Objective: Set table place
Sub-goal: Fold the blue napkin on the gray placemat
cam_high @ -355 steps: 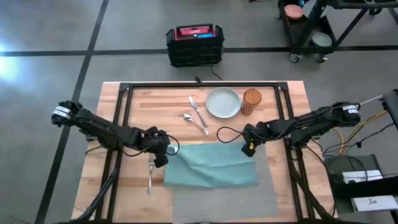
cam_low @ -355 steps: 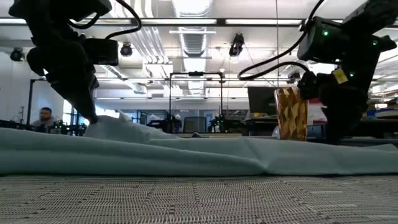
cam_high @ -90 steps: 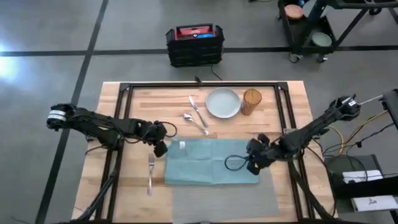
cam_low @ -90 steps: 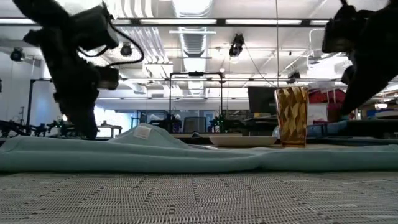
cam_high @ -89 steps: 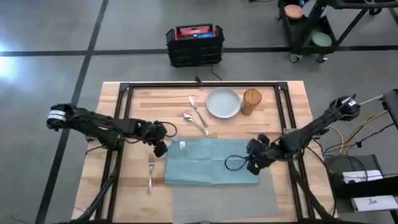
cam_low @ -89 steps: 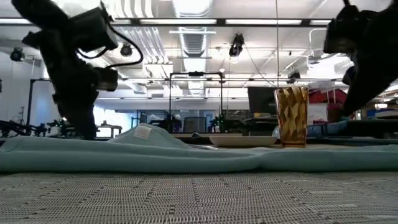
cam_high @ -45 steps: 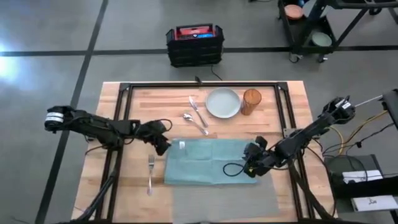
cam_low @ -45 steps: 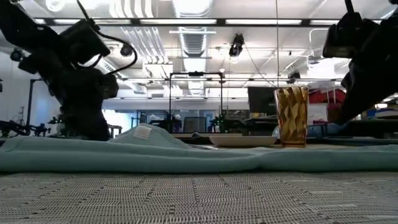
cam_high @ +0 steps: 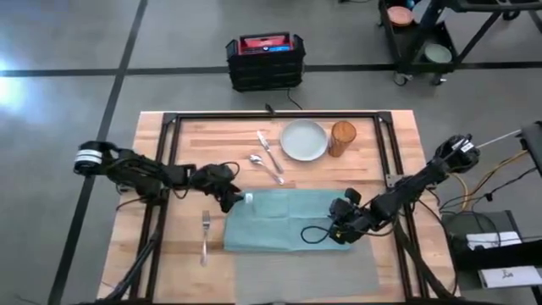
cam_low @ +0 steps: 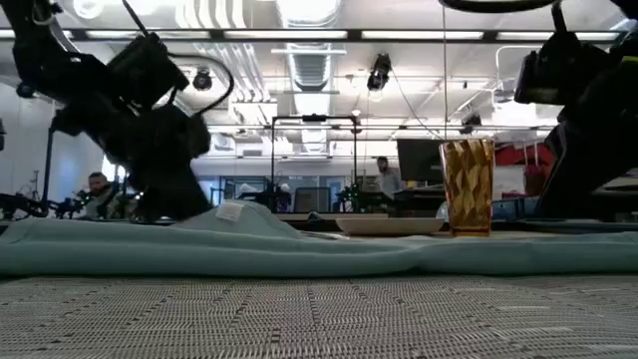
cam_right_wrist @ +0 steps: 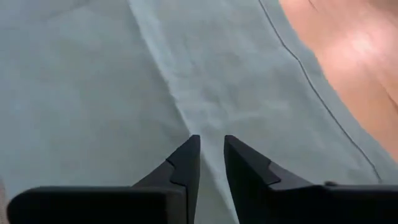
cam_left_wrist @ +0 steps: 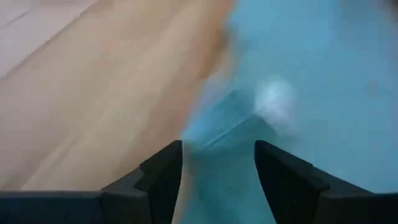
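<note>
1. the table (cam_high: 186,140) carries the whole place, with the grey placemat (cam_high: 305,275) at its near edge and the teal napkin (cam_high: 284,220) spread flat across the mat's far part.
2. the left gripper (cam_high: 233,200) sits at the napkin's far left corner; in its wrist view the fingers (cam_left_wrist: 163,177) stand well apart with the cloth's folded corner between them, not pinched.
3. the right gripper (cam_high: 339,230) is low over the napkin's right part, fingers (cam_right_wrist: 186,163) a narrow gap apart over a crease, holding nothing that i can see.
4. the plate (cam_high: 304,140), amber glass (cam_high: 342,138), knife (cam_high: 268,151) and spoon (cam_high: 265,167) wait at the far side; the fork (cam_high: 205,237) lies left of the napkin.
5. risk, as i judge it: if either gripper closes and lifts unevenly, the napkin could bunch or drag, and the left one could nudge the fork.
</note>
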`<move>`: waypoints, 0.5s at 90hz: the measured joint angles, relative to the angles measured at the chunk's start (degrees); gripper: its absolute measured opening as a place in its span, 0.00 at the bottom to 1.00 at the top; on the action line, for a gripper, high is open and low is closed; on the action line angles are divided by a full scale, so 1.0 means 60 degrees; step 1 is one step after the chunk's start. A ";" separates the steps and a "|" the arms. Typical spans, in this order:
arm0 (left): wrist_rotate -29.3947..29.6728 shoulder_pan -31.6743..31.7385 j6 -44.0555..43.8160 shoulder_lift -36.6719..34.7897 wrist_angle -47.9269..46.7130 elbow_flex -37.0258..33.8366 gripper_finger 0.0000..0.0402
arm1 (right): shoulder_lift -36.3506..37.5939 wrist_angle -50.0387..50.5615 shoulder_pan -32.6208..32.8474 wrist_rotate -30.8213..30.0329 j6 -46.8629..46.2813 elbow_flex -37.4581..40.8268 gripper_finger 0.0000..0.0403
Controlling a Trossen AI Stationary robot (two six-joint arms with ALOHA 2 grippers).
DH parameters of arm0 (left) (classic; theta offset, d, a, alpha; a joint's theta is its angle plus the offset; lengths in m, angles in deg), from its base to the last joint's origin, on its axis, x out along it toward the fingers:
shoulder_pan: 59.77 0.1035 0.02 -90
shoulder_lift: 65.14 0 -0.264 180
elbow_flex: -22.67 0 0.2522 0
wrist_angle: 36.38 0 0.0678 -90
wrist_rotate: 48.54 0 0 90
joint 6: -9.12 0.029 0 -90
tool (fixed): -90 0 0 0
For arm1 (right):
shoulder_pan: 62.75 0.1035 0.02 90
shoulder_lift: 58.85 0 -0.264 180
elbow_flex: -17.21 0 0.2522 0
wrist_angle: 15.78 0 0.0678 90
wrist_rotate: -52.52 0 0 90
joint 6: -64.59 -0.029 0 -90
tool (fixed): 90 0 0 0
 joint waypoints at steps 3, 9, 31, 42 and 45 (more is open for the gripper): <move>-0.0208 -0.0010 -0.0042 -0.0043 -0.0013 -0.0011 0.43 | 0.0042 0.0008 0.0000 0.0019 -0.0002 0.0005 0.12; -0.0220 -0.0027 -0.0046 -0.0084 -0.0023 -0.0027 0.38 | 0.0064 -0.0045 0.0000 0.0017 0.0009 -0.0013 0.11; 0.0182 -0.0027 0.0253 -0.0055 -0.0244 -0.0024 0.08 | 0.0105 -0.0022 0.0000 -0.0006 0.0433 -0.0005 0.09; 0.0189 -0.0027 0.0267 -0.0085 -0.0286 -0.0024 0.02 | 0.0105 -0.0016 0.0000 -0.0024 0.0435 -0.0006 0.10; 0.0186 -0.0039 0.0190 -0.0136 -0.0347 -0.0024 0.02 | 0.0105 -0.0013 0.0000 -0.0024 0.0435 -0.0006 0.10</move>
